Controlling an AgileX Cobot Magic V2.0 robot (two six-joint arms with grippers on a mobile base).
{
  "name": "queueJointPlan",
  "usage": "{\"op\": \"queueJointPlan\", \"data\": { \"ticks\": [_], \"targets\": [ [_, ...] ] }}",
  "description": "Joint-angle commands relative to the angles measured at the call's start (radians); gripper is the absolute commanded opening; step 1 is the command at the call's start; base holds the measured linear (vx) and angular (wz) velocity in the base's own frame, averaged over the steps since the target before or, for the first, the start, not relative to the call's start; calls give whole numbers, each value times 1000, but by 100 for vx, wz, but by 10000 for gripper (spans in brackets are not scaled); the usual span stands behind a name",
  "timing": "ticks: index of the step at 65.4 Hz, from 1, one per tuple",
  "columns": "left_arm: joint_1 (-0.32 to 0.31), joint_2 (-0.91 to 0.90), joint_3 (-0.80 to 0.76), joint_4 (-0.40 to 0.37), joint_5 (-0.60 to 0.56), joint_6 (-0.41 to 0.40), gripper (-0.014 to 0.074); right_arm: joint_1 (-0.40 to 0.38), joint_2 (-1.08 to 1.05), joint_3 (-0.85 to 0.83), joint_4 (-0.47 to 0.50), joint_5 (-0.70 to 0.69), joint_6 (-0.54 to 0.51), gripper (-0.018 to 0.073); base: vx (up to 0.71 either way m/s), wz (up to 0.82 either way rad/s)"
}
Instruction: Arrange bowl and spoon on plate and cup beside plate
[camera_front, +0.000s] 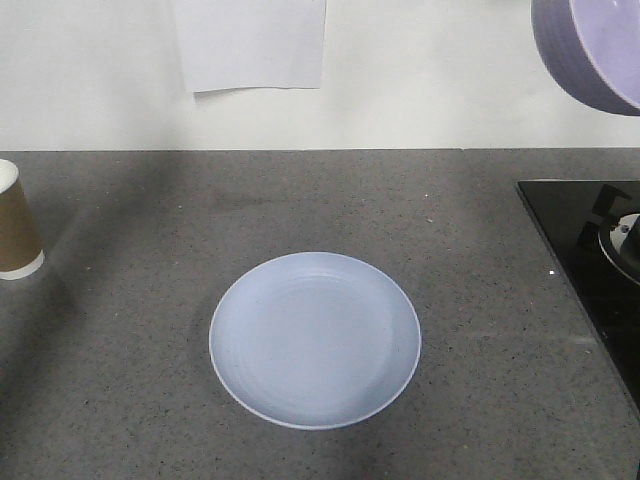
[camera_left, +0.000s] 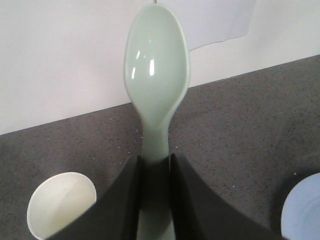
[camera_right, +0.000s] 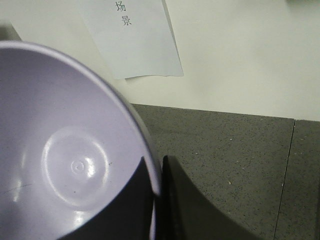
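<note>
Two clamps hold — left gripper (camera_left: 155, 162) on the spoon (camera_left: 157, 65), right gripper (camera_right: 156, 175) on the bowl (camera_right: 65, 150) rim; that thin pinch may slip.

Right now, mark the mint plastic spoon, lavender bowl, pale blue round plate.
mint plastic spoon (camera_left: 157, 65): left wrist view, scoop.
lavender bowl (camera_right: 75, 165): right wrist view, inner base.
pale blue round plate (camera_front: 315, 340): front view, centre.

Spoon (camera_left: 157, 65) glossy plastic; bowl (camera_right: 75, 165) smooth; cup (camera_front: 17, 225) paper; counter (camera_front: 300, 200) speckled matt.
</note>
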Motion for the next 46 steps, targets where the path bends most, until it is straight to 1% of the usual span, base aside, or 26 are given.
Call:
{"op": "queueJointPlan", "data": {
  "ticks": [1,46],
  "targets": [
    [-4,-23,-27,-13,-67,-7,-6,-4,-25,-29,65,-33,-8,-6,1,4],
    [-4,-23,-27,-13,-67,-7,-6,-4,-25,-29,65,-33,-8,-6,0,1]
  ]
}}
